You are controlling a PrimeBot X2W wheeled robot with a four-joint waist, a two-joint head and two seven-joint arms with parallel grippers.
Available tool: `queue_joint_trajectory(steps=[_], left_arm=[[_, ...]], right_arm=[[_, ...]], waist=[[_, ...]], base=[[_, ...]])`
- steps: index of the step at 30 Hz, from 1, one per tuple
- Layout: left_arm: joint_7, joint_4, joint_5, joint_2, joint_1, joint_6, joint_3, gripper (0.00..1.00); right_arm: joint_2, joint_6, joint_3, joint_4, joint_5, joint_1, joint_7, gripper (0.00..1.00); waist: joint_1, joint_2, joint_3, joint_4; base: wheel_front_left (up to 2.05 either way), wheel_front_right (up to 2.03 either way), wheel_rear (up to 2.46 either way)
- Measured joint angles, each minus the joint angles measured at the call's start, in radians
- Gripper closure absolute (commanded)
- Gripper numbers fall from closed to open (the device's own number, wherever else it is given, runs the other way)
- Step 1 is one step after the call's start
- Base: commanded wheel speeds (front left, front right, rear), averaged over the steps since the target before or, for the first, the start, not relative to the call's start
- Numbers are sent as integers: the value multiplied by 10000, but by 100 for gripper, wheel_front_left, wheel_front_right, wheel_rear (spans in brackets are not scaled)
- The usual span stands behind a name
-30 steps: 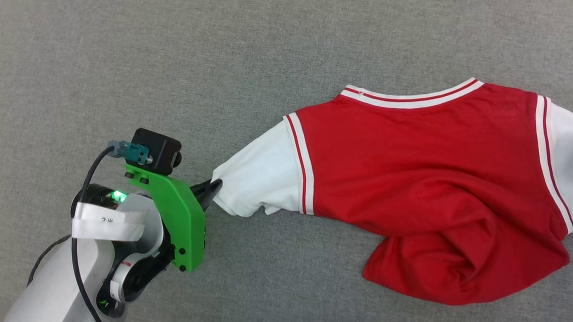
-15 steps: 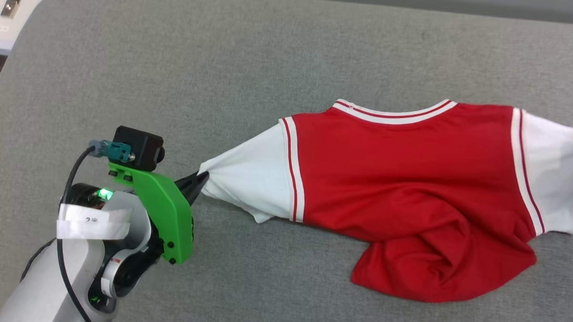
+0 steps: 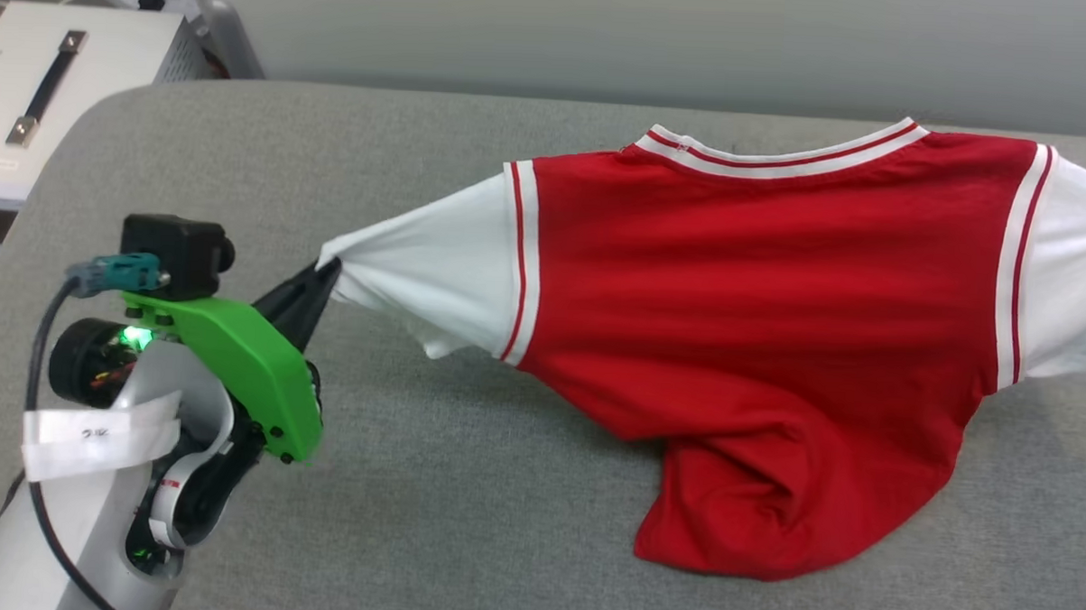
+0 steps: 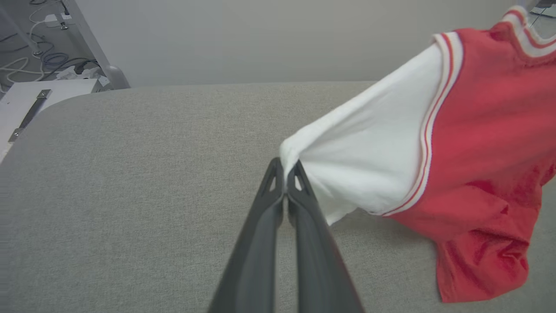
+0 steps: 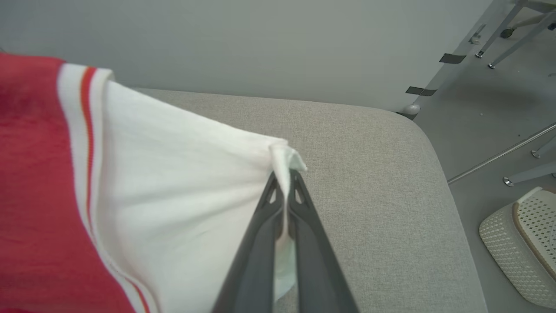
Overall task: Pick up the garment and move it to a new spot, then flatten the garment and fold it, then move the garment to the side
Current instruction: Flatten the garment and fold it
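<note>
Garment [image 3: 751, 285], a red jersey-style T-shirt with white short sleeves, is stretched sideways between the two pincers above the grey fabric-covered tabletop [image 3: 410, 481]. A plain red face is turned toward the head camera, and the red-and-white striped collar [image 3: 783, 155] lies along the far edge.

The left pincer [image 3: 323, 275] is closed on the tip of the white sleeve on the robot's left [image 3: 436, 265]. In the left wrist view its two dark fingers [image 4: 260, 243] meet with a pinch of white cloth between their ends, and the sleeve is drawn into a taut cone.

The right pincer [image 5: 286, 178] is likewise closed on the edge of the opposite white sleeve [image 5: 182, 187], with a small fold of cloth standing above the fingertips.

The upper body of the shirt is held clear of the tabletop and casts a shadow beneath. The lower hem [image 3: 771, 503] sags in a bunched fold down to the surface, toward the robot.

A white case with a dark handle [image 3: 35, 116] stands beyond the tabletop's far left corner. A white perforated basket [image 5: 521, 243] sits on the floor at the right.
</note>
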Motion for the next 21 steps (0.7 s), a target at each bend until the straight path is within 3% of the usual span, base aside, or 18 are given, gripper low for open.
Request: queue_joint_trajectory(steps=[14, 21], left_arm=[[-1522, -844, 332, 291, 428, 343, 1095, 100], [-2763, -1484, 545, 337, 419, 324, 1720, 100]], right_arm=[[-224, 6, -959, -3037, 491, 1516, -493, 100], [100, 8, -1996, -4366, 583, 1726, -470, 100]], waist=[[0, 0, -1156, -436], [0, 0, -1331, -580]], base=[[0, 0, 0], [0, 0, 0]])
